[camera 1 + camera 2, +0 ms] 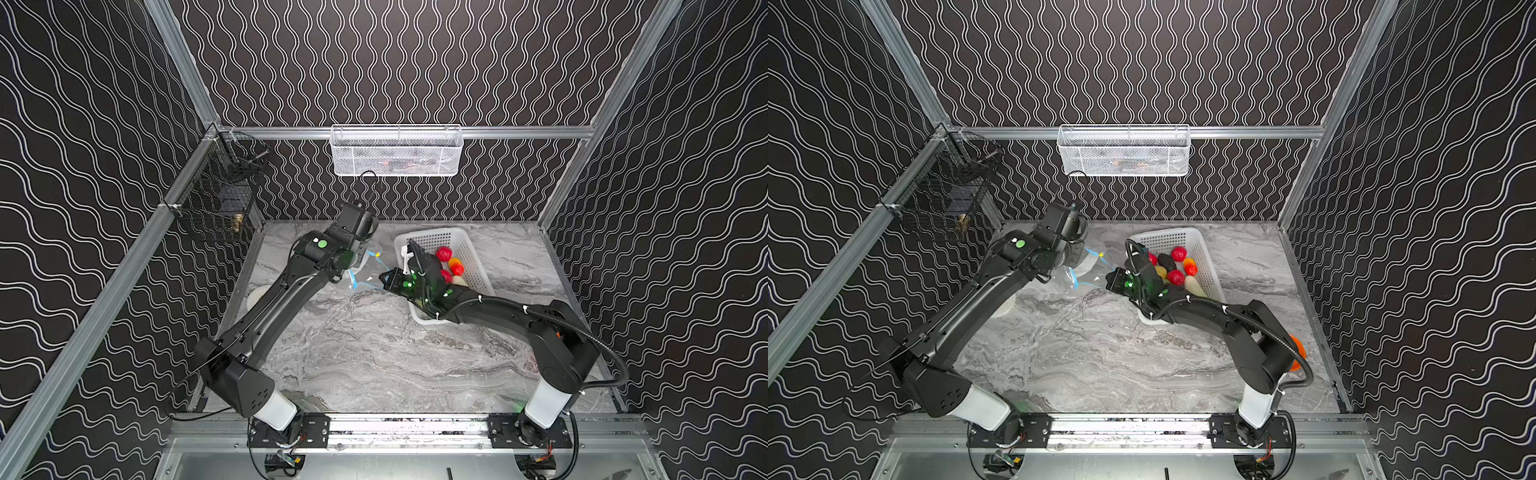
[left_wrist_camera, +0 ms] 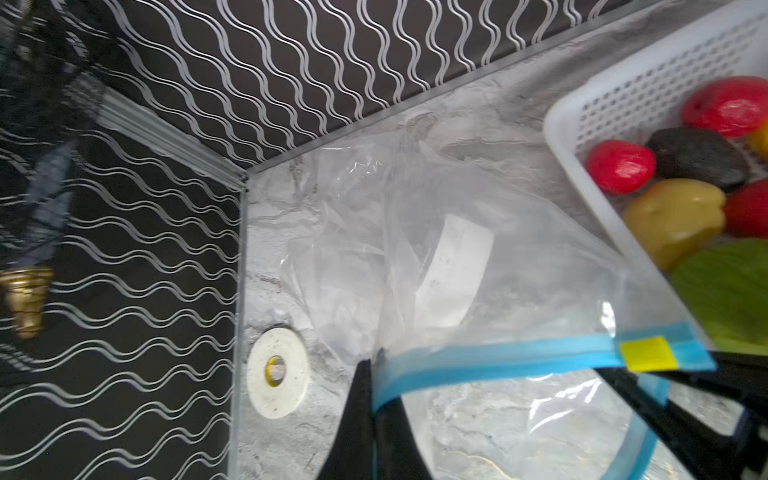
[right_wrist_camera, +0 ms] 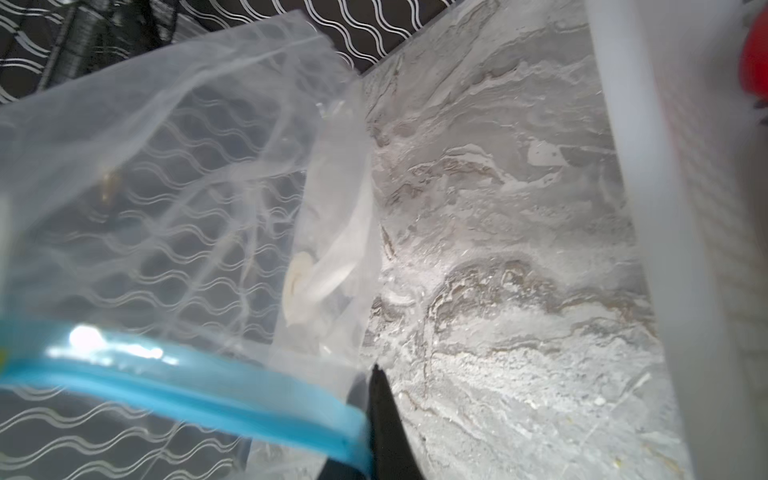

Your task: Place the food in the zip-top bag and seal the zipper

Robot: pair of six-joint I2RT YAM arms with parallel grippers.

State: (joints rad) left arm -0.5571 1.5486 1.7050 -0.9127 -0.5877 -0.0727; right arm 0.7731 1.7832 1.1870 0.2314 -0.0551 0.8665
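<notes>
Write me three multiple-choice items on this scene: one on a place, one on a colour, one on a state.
1. The food lies: A) in the white basket B) loose on the table C) in the wire cage.
2. The zipper of the zip-top bag is: A) red B) black C) light blue.
3. The left pincer is: A) wide open B) shut on the zipper C) shut on food.
Key: 1 A, the produce sits within the perforated walls; 2 C, the strip along the bag's mouth is blue; 3 B, it pinches the strip.
</notes>
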